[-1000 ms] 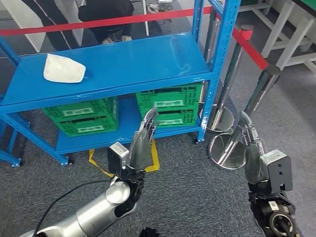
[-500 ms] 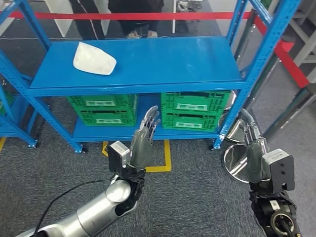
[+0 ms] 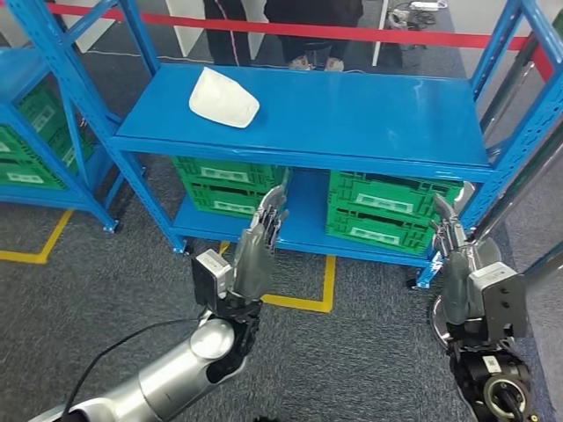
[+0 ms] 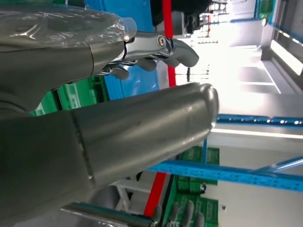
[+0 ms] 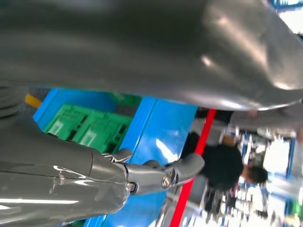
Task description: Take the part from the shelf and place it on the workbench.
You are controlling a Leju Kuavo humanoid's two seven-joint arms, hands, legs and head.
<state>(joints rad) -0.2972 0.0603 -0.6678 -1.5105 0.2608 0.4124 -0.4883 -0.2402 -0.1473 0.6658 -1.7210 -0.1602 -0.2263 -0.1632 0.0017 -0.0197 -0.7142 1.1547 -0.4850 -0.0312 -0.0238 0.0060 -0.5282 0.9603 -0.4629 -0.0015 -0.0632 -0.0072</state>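
- A second blue metal rack point(image 3: 40, 132) stands at the far left, with a green slatted crate point(image 3: 23, 163) on its lower level; yellow tape point(image 3: 40, 246) marks the grey carpet floor point(image 3: 99, 308) in front of it.
- My left arm point(image 3: 166, 378), a smooth silver tube, rises from below to my left hand point(image 3: 255, 251). The hand is raised, grey and dark fingers point(image 3: 272, 211) straight and slightly spread, holding nothing.
- The part point(image 3: 223, 98) is a white, shallow, rounded-wedge shell with a matte surface. It lies flat on the top board of the shelf point(image 3: 332, 114), towards its left end, well apart from both hands.
- The shelf is glossy blue painted steel with perforated uprights. Two stacks of two green plastic crates point(image 3: 225, 183) with lattice walls and pale labels sit side by side on its lower level.
- Behind the shelf runs a red barrier tape point(image 3: 372, 35); the legs of people point(image 3: 312, 22) in dark clothes stand beyond it.
- My right hand point(image 3: 455, 264) is raised at the shelf's right corner post, fingers extended, nothing in it. A boxy grey camera housing point(image 3: 501, 299) sits at its wrist.
- In the right wrist view the fingers point(image 5: 171, 172) lie straight, with the blue shelf board beyond them.
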